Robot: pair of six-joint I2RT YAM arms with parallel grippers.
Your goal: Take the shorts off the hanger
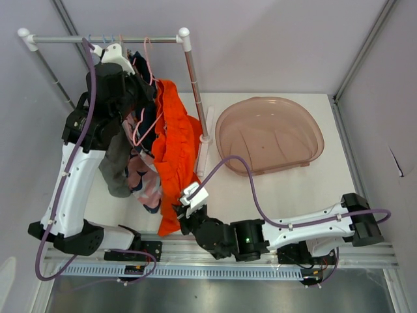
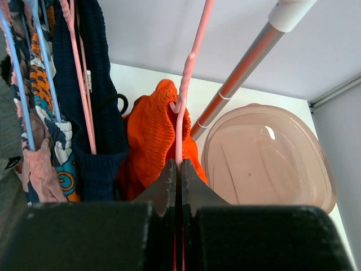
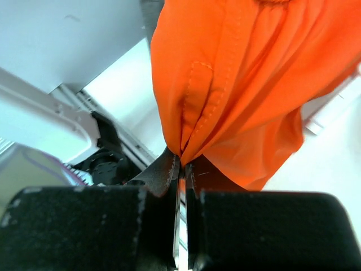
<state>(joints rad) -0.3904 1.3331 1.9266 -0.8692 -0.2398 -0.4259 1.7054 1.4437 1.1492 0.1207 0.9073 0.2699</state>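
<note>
Orange shorts (image 1: pixel 176 147) hang from a pink hanger (image 1: pixel 149 62) near the right end of the rack. In the left wrist view the hanger's thin pink wire (image 2: pixel 189 62) runs down into my left gripper (image 2: pixel 179 165), which is shut on it, with the bunched orange waistband (image 2: pixel 149 132) just behind. My left gripper (image 1: pixel 140 91) sits high beside the rail. My right gripper (image 1: pixel 182 212) is low at the front, shut on a fold of the shorts' lower edge (image 3: pixel 242 73). The fabric is pinched between the jaws of the right gripper (image 3: pixel 181 162).
A clothes rail (image 1: pixel 107 39) with a white-capped post (image 1: pixel 195 85) stands at the back left. Other garments hang beside the shorts: a navy knit (image 2: pixel 96 84) and a patterned piece (image 2: pixel 48 118). A translucent brown basin (image 1: pixel 270 134) lies on the table to the right.
</note>
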